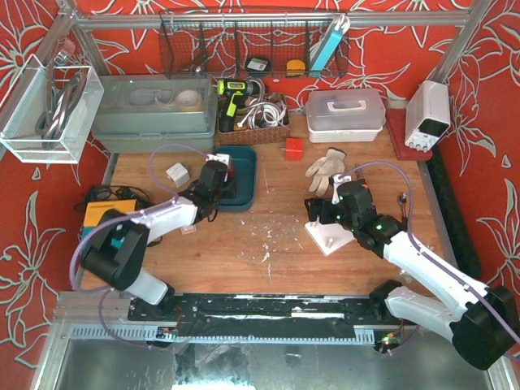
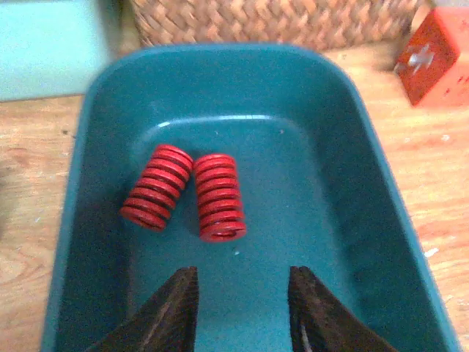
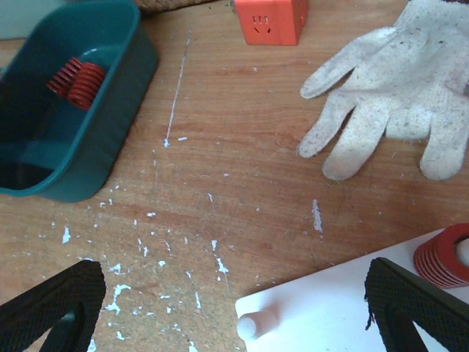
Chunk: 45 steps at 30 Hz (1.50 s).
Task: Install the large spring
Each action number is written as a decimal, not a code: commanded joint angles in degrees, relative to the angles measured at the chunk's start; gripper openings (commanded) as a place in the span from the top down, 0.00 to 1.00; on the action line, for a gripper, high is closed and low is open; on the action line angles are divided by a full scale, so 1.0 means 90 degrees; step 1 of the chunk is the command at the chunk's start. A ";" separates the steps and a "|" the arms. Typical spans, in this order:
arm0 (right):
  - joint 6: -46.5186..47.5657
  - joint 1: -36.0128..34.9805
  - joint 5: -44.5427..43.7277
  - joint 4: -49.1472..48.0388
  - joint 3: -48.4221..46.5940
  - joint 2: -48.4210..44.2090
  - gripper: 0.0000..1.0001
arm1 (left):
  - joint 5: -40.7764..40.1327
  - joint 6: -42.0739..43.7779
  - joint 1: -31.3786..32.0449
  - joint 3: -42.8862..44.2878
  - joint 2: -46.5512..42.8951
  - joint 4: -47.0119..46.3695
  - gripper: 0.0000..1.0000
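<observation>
Two red coil springs [image 2: 187,194] lie side by side in the teal tray [image 2: 366,183]; the right one [image 2: 218,196] looks slightly longer. They also show in the right wrist view [image 3: 77,79]. My left gripper [image 2: 242,290] is open and empty, just inside the tray's near end, short of the springs; the top view shows it at the tray's left rim [image 1: 218,175]. My right gripper [image 3: 234,308] is wide open and empty above the white base plate [image 3: 337,315], which has a white peg [image 3: 256,323]. Another red spring [image 3: 443,257] sits on the plate at its right edge.
An orange cube [image 1: 293,148] and a white glove [image 1: 327,166] lie behind the plate. A wicker basket [image 1: 256,122], grey bin [image 1: 154,114], white box [image 1: 344,110] and power supply [image 1: 428,114] line the back. White flecks dot the wood.
</observation>
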<state>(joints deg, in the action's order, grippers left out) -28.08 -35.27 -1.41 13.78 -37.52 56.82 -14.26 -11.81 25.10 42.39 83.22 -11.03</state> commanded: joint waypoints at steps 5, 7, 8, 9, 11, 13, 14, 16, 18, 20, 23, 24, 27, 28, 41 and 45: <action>-0.0265 -0.0166 -0.0091 -0.0737 0.0366 -0.0271 0.03 | 0.0386 -0.0018 -0.0221 0.1173 0.1599 0.0612 0.63; -0.0254 -0.0173 -0.0174 -0.0719 0.0369 -0.0251 0.03 | 0.0306 -0.0016 -0.0253 0.1378 0.1806 0.0707 0.64; -0.0255 -0.0184 -0.0185 -0.0752 0.0386 -0.0237 0.03 | 0.0304 -0.0015 -0.0271 0.1455 0.1892 0.0737 0.64; -0.0259 -0.0182 -0.0185 -0.0769 0.0390 -0.0210 0.03 | 0.0305 -0.0011 -0.0287 0.1526 0.1970 0.0761 0.64; -0.0237 -0.0183 -0.0173 -0.0796 0.0373 -0.0150 0.03 | 0.0335 0.0061 -0.0307 0.1627 0.2102 0.0747 0.64; -0.0227 -0.0195 -0.0179 -0.0771 0.0335 -0.0070 0.02 | 0.0338 0.0152 -0.0316 0.1669 0.2204 0.0716 0.64; -0.0232 -0.0198 -0.0166 -0.0775 0.0325 -0.0036 0.02 | 0.0327 0.0167 -0.0327 0.1689 0.2244 0.0717 0.64; -0.0244 -0.0196 -0.0120 -0.0834 0.0345 0.0051 0.02 | 0.0295 0.0194 -0.0347 0.1711 0.2306 0.0717 0.63; -0.0240 -0.0193 -0.0154 -0.0837 0.0331 0.0101 0.02 | 0.0260 0.0216 -0.0366 0.1743 0.2379 0.0734 0.60; -0.0225 -0.0198 -0.0161 -0.0819 0.0303 0.0138 0.02 | 0.0209 0.0222 -0.0376 0.1802 0.2462 0.0775 0.56; -0.0239 -0.0193 -0.0134 -0.0834 0.0325 0.0140 0.02 | 0.0141 0.0222 -0.0387 0.1910 0.2556 0.0832 0.51; -0.0232 -0.0195 -0.0135 -0.0833 0.0330 0.0131 0.02 | 0.0139 0.0219 -0.0387 0.1932 0.2564 0.0826 0.49; -0.0222 -0.0203 -0.0172 -0.0823 0.0320 0.0127 0.02 | 0.0018 0.0187 -0.0395 0.2078 0.2674 0.0937 0.48; -0.0221 -0.0203 -0.0175 -0.0813 0.0321 0.0118 0.02 | -0.0009 0.0167 -0.0405 0.2131 0.2737 0.1007 0.47; -0.0209 -0.0203 -0.0202 -0.0765 0.0325 0.0031 0.02 | 0.0013 0.0015 -0.0494 0.2734 0.3302 0.1583 0.53; -0.0195 -0.0210 -0.0234 -0.0748 0.0335 -0.0022 0.02 | 0.0050 -0.0023 -0.0494 0.2792 0.3393 0.1677 0.62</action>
<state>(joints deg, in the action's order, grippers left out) -29.58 -36.80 -1.63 7.22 -34.61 57.84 -13.30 -11.38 20.97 66.37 112.66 1.32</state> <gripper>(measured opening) 0.982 0.420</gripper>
